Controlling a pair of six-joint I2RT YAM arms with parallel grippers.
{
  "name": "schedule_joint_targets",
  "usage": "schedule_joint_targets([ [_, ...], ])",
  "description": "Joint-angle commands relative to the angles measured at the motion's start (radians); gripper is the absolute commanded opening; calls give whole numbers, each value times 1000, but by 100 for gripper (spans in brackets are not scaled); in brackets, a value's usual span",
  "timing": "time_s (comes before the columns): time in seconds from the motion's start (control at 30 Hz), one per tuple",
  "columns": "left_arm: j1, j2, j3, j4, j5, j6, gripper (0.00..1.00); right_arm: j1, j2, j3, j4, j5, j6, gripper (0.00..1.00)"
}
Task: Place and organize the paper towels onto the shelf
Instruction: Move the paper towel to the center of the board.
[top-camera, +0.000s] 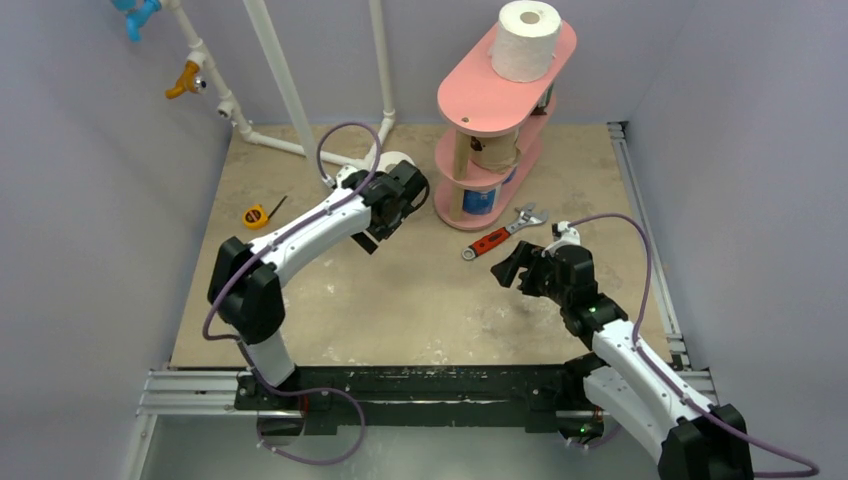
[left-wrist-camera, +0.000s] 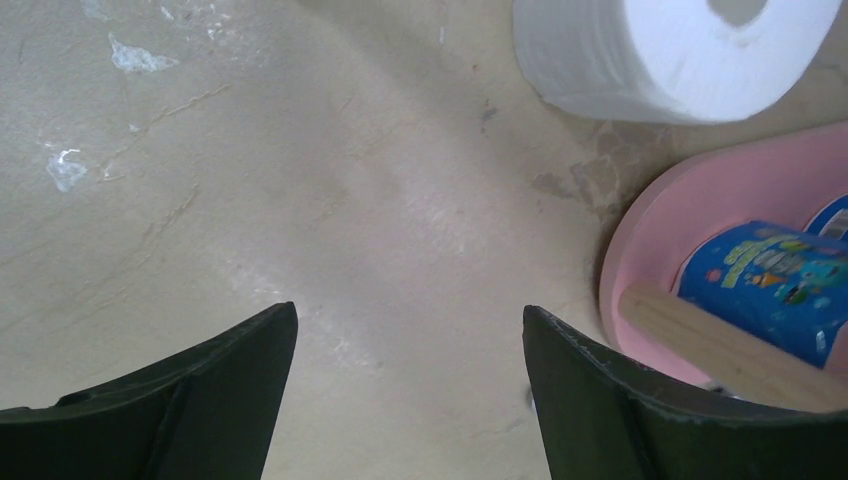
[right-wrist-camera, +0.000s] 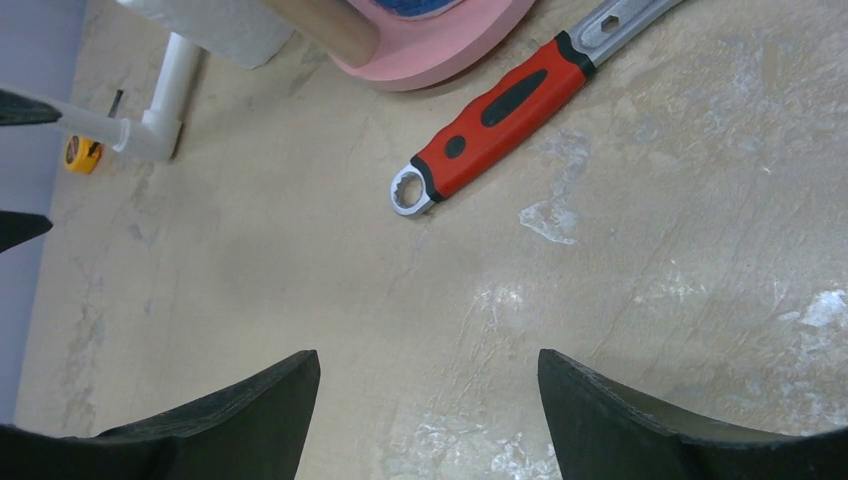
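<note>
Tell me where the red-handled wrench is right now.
In the top view, the wrench lies flat on the table just right of the pink shelf, between its bottom board and the open right gripper.

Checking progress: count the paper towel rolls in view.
4: white roll atop the shelf, tan roll mid-shelf, blue-wrapped roll at bottom, loose white roll on the table. More may be hidden.
</note>
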Motion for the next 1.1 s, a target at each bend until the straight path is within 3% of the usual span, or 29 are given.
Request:
schedule_joint_targets([
  [0.0,-9,86,172,-203,-143,-200,82,2,-50,2,37,-36,-16,81],
  [0.53,30,236,270,-91,-196,-400,93,1,-73,-12,54,-62,-18,80],
  [0.73,30,264,287,44,-235,-325,96,3,-83,-16,54,-64,-18,80],
  [1.07,62,353,355,95,-273,-256,98,3,-90,-15,51,-51,-15,80],
])
